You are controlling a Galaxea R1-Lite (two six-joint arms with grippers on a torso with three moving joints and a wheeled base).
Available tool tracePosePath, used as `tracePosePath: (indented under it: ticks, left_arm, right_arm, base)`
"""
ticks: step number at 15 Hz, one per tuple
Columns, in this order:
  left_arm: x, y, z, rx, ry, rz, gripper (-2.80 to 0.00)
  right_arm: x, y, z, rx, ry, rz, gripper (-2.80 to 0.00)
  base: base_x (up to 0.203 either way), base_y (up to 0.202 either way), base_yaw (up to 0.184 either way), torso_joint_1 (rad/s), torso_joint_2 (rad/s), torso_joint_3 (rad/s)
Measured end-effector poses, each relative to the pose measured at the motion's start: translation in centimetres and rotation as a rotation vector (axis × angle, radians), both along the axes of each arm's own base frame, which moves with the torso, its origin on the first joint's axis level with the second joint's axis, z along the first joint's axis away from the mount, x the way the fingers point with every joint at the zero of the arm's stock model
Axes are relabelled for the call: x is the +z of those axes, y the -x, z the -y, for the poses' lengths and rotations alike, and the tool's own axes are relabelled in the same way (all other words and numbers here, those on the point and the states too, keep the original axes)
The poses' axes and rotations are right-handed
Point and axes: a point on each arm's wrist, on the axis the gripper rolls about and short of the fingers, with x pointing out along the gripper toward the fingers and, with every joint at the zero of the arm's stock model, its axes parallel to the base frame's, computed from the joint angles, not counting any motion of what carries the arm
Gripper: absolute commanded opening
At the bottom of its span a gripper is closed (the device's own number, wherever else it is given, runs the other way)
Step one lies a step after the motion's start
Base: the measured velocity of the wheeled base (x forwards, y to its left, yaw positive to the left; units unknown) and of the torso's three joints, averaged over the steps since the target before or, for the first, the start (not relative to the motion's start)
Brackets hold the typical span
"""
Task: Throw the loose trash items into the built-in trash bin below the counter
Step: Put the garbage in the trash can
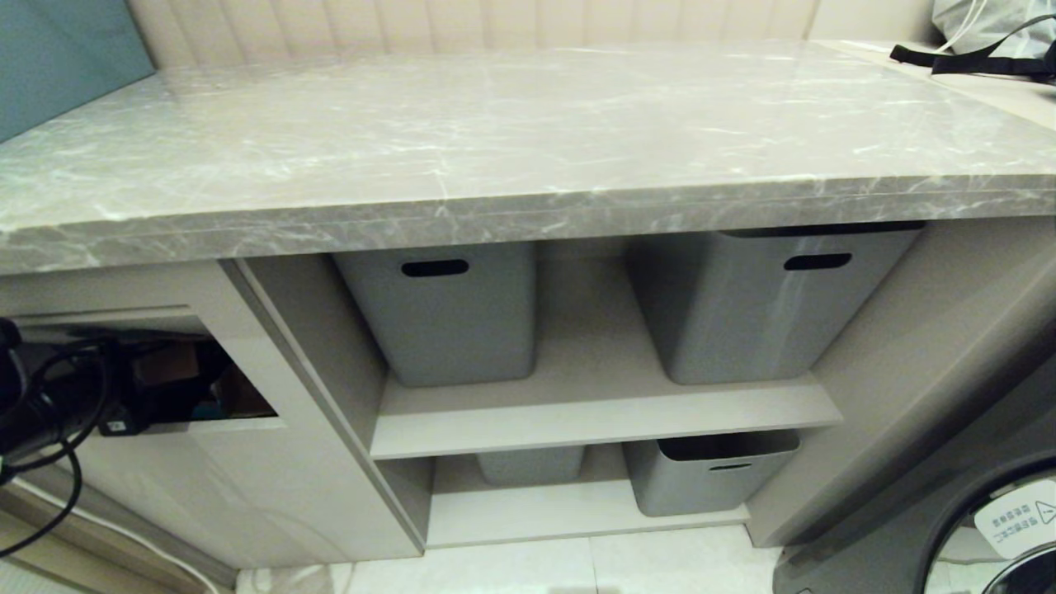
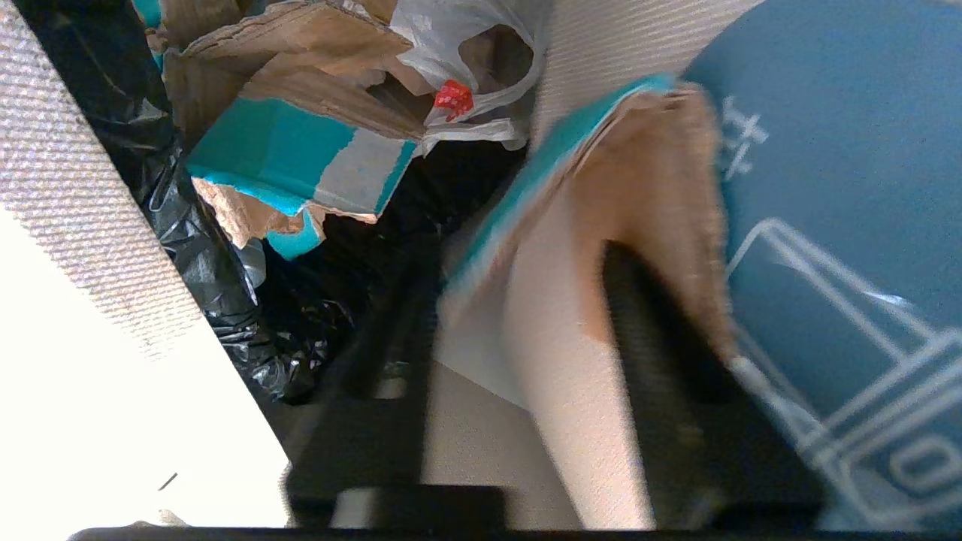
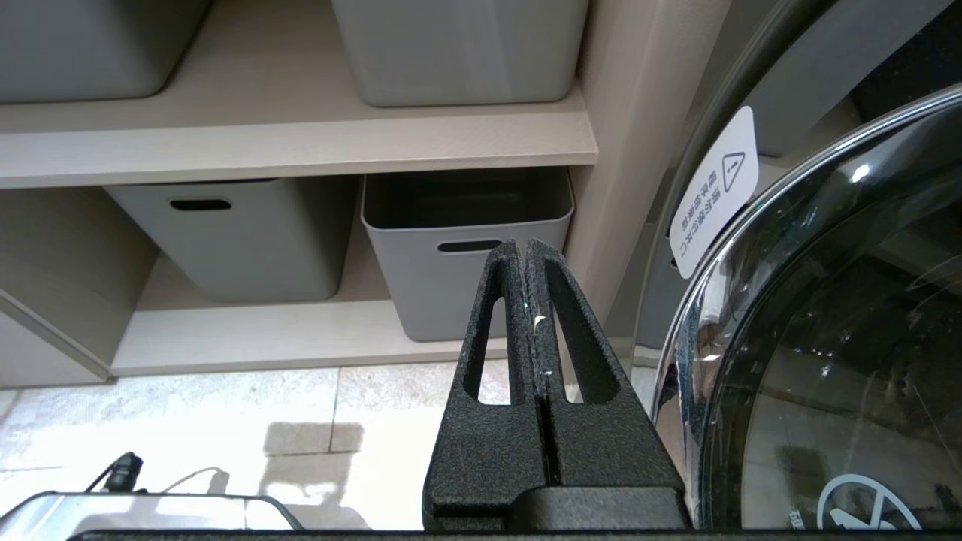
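Head view looks down on the grey marble surface, bare of scraps, with 4 grey tubs on the shelves beneath it. At the lower left, the left arm reaches into the dark opening of the built-in trash bin in the beige cabinet front, where brown cardboard shows dimly inside.

Left wrist view is inside that opening. The left gripper has its jaws partly apart, and a brown cardboard scrap with a teal edge sits blurred between them, against the right-hand finger; whether it is gripped or loose I cannot tell. Beside it stands the flap panel, its blue sticker with white line drawing close to the lens. Deeper in lie torn brown and teal cardboard pieces, a white plastic bag with a red spot, and a black bin liner.

Right wrist view shows the right gripper parked low near the floor, jaws pressed together with nothing between them, facing the lower tubs beside a washing machine door.
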Motion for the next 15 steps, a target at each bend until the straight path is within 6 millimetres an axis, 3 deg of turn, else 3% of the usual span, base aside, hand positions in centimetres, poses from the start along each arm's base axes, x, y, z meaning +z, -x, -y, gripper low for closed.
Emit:
tracePosePath:
  ticks: [10, 15]
  left_arm:
    - [0.7, 2.4, 0.9, 0.022, -0.031, -0.004, 0.00]
    - [-0.3, 2.6, 1.0, 0.024, -0.050, -0.043, 0.00]
  right_arm:
    - [0.0, 0.0, 0.0, 0.000, 0.000, 0.000, -2.80]
    - [0.0, 0.0, 0.0, 0.000, 0.000, 0.000, -2.80]
  base:
    - [0.000, 0.000, 0.000, 0.000, 0.00, 0.000]
    - [0.000, 0.000, 0.000, 0.000, 0.00, 0.000]
